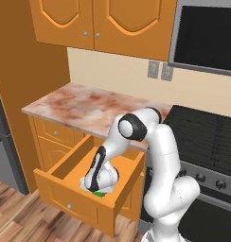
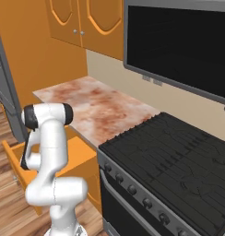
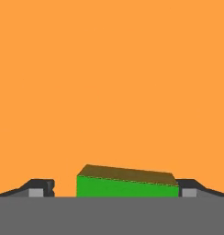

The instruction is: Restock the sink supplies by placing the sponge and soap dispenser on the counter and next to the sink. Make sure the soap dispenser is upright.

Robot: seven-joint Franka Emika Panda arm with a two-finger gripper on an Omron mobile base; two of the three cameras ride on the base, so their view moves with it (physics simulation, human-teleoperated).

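Reaching down into an open drawer (image 1: 84, 182), the end effector (image 3: 116, 193) stands with its jaws spread wide, one fingertip (image 3: 40, 188) on each side of the sponge (image 3: 127, 186). The right tip looks to be touching or just beside the sponge's end; the left tip stands a little apart. Nothing is gripped yet: the sponge lies flat on the orange drawer floor between the tips, not lifted.

Item, sponge: green block, inside the drawer, a sliver of it also visible under the hand in the left base view (image 1: 97, 194). Not yet on the desk.

Item, soap dispenser: not located.

Item, desk (image 1: 89, 106): marbled slab above the drawer, between a tall orange panel and a black stovetop (image 2: 174, 152). Sink: not located from this station.

Progress, judged: early. Neither supply has been placed; the sponge pick is at the closing stage, and after it come the lift, the carry to the sink and the whole dispenser step, including setting it upright.

Item, arm (image 1: 155, 156): rises white from the base, elbow high at desk level, forearm folded sharply down and forward so the wrist plunges near-vertically into the drawer. The drawer front stands pulled well out from the cabinet.
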